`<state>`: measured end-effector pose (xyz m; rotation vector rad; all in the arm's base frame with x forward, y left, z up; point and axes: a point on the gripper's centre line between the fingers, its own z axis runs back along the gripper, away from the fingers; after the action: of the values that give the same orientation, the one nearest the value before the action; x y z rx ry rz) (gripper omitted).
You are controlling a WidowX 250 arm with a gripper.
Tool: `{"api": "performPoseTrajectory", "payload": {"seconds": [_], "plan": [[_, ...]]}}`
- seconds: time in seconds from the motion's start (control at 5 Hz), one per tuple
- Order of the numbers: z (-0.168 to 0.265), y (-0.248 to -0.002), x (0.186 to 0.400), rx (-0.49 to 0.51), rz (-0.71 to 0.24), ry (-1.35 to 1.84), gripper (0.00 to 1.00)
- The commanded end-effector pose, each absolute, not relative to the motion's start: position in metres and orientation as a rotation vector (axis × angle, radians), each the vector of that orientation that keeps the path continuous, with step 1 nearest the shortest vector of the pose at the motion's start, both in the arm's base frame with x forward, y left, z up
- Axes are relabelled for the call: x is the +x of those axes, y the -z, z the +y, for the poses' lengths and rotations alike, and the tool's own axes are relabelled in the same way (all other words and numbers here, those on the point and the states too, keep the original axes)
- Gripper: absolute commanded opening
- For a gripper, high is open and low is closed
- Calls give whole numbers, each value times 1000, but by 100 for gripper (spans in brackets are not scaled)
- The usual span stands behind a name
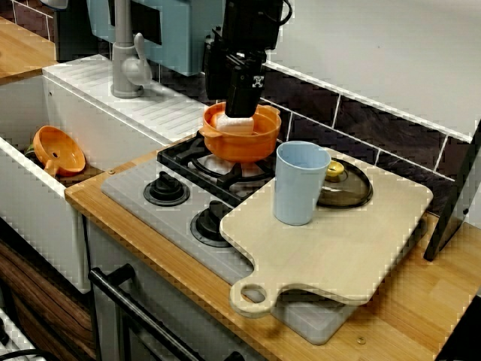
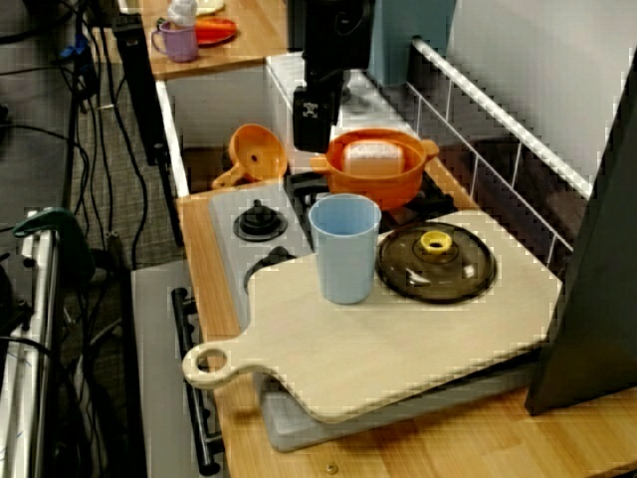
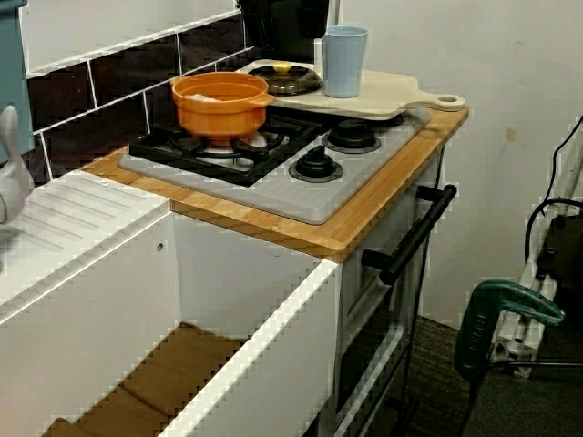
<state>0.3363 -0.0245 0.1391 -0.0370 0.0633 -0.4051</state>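
My black gripper (image 1: pixel 242 105) hangs over the near side of an orange pot (image 1: pixel 240 141) on the back-left burner. In the view from the right end, the gripper (image 2: pixel 309 134) shows just left of the pot (image 2: pixel 383 181), apart from it. A pale white block (image 1: pixel 237 124) lies inside the pot (image 3: pixel 219 109) and reads as resting there (image 2: pixel 371 157), not gripped. The fingers merge into one dark shape, so their state is unclear. The view from the sink side shows the gripper at the top edge.
A light blue cup (image 1: pixel 299 184) and a dark glass lid with a yellow knob (image 1: pixel 346 188) sit on a wooden cutting board (image 1: pixel 353 248) over the right of the grey stove (image 1: pixel 135 197). An orange pan (image 1: pixel 60 150) lies in the sink; a grey tap (image 1: pixel 128 64) stands behind.
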Motion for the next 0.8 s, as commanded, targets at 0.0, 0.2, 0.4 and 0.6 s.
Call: {"api": "performPoseTrajectory", "payload": {"seconds": [0.0, 0.2, 0.4, 0.6], "plan": [[-30, -171, 328, -53, -41, 412, 100], [-38, -170, 312, -65, -70, 406, 100], [-53, -161, 295, -25, -122, 403, 100], [-65, -146, 282, 43, -168, 351, 100]]}}
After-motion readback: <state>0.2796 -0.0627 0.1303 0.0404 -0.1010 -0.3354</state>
